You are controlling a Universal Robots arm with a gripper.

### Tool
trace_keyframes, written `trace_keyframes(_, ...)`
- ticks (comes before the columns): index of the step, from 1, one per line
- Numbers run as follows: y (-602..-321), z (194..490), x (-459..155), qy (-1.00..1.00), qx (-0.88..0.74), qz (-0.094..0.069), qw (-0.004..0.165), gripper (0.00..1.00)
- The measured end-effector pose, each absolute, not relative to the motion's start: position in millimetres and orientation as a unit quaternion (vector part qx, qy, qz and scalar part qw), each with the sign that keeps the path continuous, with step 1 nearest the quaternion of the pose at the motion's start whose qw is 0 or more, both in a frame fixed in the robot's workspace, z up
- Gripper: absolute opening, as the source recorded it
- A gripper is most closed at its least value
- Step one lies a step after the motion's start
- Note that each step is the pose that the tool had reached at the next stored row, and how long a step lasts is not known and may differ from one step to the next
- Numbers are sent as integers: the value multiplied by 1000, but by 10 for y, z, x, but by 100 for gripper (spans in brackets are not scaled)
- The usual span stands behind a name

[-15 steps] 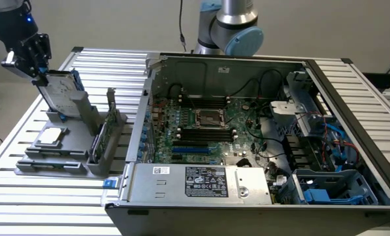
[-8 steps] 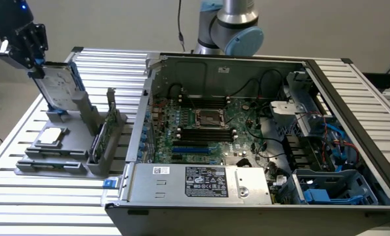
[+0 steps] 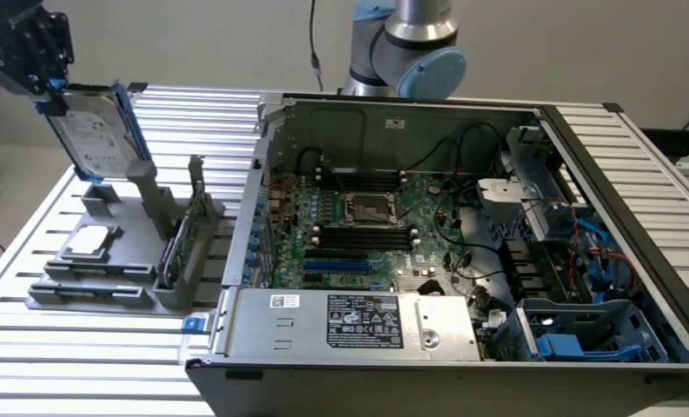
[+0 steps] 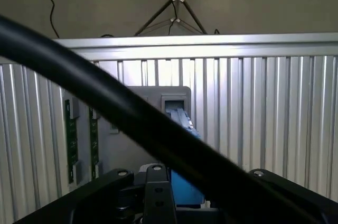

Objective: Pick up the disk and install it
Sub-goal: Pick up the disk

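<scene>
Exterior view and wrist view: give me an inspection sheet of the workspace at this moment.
Surface: slatted metal table, carrying an open computer case and a grey holder.
Job's things: the disk hangs upright above the holder.
Clutter: small silver drive and green circuit card in the holder.
Grippers: gripper shut on the disk's top end.
Cables: black cable crossing the wrist view; wiring inside the case.
Surroundings: plain wall; arm base behind the case.
</scene>
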State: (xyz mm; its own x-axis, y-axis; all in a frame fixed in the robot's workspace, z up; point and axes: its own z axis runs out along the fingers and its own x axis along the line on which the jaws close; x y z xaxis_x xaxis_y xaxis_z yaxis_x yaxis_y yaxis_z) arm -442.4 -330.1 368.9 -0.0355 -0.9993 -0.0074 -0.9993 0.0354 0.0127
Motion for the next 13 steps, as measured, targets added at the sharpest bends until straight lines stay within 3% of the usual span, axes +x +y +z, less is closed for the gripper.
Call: trace_keyframes(13,-3402,4279,-4260,-720,694,-8,1,33)
